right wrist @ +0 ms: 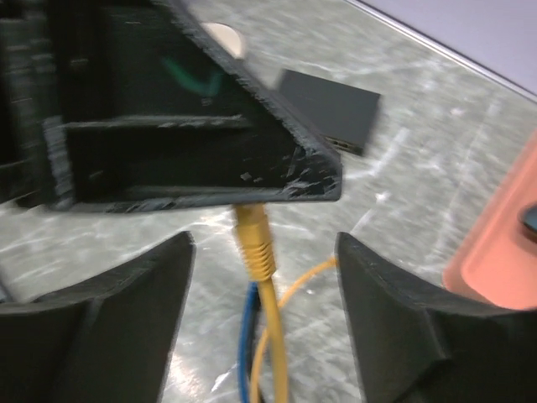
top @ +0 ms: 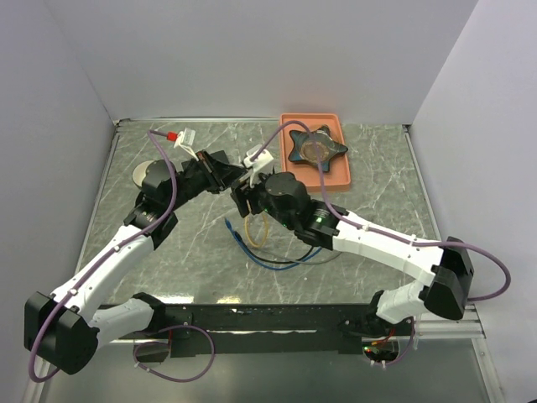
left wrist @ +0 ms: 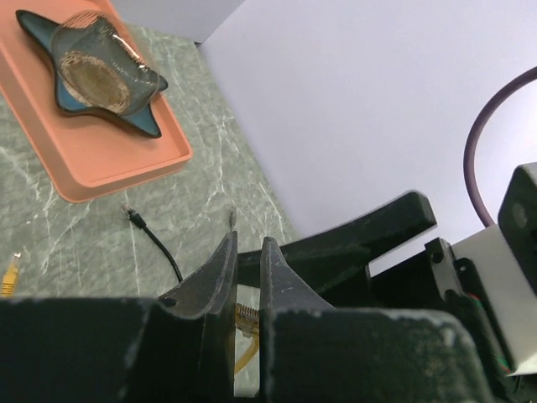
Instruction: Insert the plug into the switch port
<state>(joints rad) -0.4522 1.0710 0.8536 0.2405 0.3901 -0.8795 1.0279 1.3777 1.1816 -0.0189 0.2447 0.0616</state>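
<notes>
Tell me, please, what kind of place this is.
Probably a robotics laboratory test cell: plain white walls enclose a marble-patterned table, two robot arms are bolted at its near edge, and a yellow cable and a blue cable are there.

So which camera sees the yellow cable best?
The right wrist view: the yellow cable is big and clear, coming out of the left gripper. The left wrist view shows only a sliver between its fingers; the top view shows a small loop.
</notes>
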